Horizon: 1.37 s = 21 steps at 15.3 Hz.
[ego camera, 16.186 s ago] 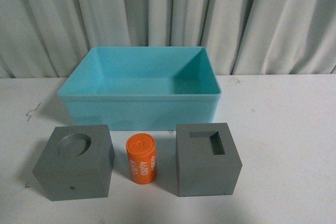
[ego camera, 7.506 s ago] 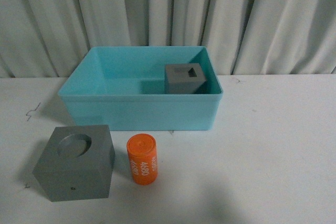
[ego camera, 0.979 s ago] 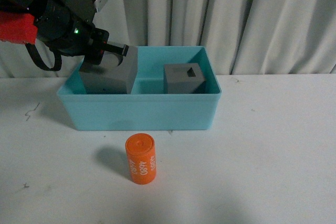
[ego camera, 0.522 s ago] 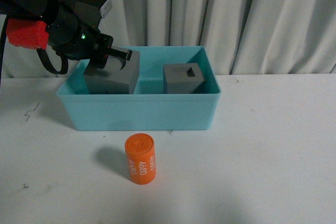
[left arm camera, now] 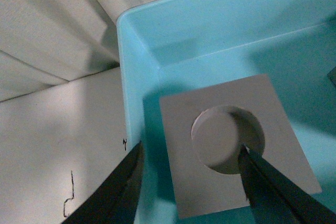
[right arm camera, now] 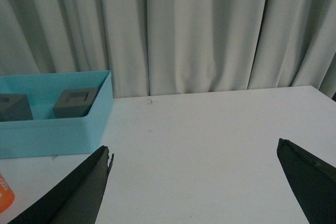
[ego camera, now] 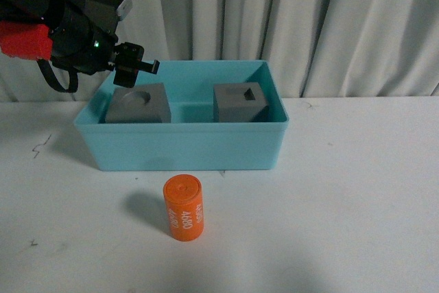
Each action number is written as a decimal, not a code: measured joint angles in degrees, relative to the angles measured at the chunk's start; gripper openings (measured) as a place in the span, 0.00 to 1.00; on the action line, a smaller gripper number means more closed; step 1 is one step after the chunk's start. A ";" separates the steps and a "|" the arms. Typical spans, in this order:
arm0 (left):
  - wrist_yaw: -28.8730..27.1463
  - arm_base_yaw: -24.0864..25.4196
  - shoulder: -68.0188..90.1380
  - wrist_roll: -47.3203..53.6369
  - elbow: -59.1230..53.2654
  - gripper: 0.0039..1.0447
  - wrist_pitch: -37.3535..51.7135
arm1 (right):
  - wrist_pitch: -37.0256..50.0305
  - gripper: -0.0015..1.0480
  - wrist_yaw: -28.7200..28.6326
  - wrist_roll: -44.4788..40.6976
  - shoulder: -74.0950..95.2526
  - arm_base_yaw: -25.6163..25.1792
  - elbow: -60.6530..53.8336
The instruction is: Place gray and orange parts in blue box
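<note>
Item 1: light turquoise rectangular plastic bin (ego camera: 182,147), centre of the front view, standing on the white table (ego camera: 363,190) before a pale pleated curtain (ego camera: 309,25).

Item 2: matte gray cube with a round top recess (ego camera: 137,104), inside the bin at its left end, resting flat, recess upward.

Item 3: matte gray cube with a rectangular top recess (ego camera: 240,102), inside the bin at its right end, apart from the first cube, recess upward.

Item 4: orange cylinder with white digits (ego camera: 183,208), upright on the table in the lower centre of the front view, outside the bin and near its front wall.

Item 5: left gripper (ego camera: 134,66), upper left of the front view, poised just above the round-recess cube. The left wrist view shows its dark fingers (left arm camera: 113,192) half open, holding nothing.

Item 6: right gripper (right arm camera: 194,182), seen only in the right wrist view, fingers spread wide over bare table, holding nothing, well apart from the bin.
</note>
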 joint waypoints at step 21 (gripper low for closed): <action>17.70 16.11 -82.07 -10.40 -75.65 0.19 30.77 | -0.02 0.94 0.07 0.00 0.04 0.00 0.00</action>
